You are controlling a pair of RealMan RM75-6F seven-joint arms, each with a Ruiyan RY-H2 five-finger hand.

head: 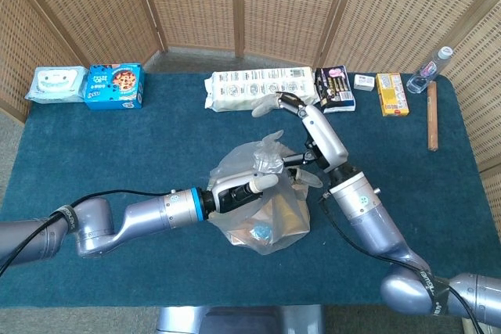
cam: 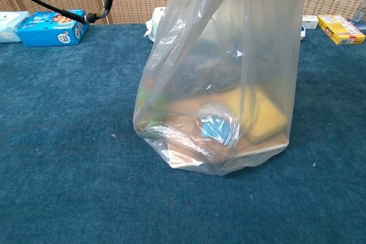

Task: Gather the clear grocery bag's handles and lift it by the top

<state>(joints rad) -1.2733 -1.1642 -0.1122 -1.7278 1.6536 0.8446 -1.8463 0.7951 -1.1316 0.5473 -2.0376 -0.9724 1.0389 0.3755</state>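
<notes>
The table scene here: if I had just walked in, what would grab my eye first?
Most likely the clear grocery bag standing in the middle of the blue table, its plastic drawn upward with yellow and blue packages showing through at the bottom. Two silver arms meet above it, the left hand and the right hand both at its bunched top. Along the far edge sits a row of boxed groceries.

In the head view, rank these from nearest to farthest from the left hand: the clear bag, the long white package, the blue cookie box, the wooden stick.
1. Clear bag: the left hand is on its gathered top at table centre.
2. Long white package: back edge, just right of centre.
3. Blue cookie box: back left.
4. Wooden stick: far right edge.
</notes>
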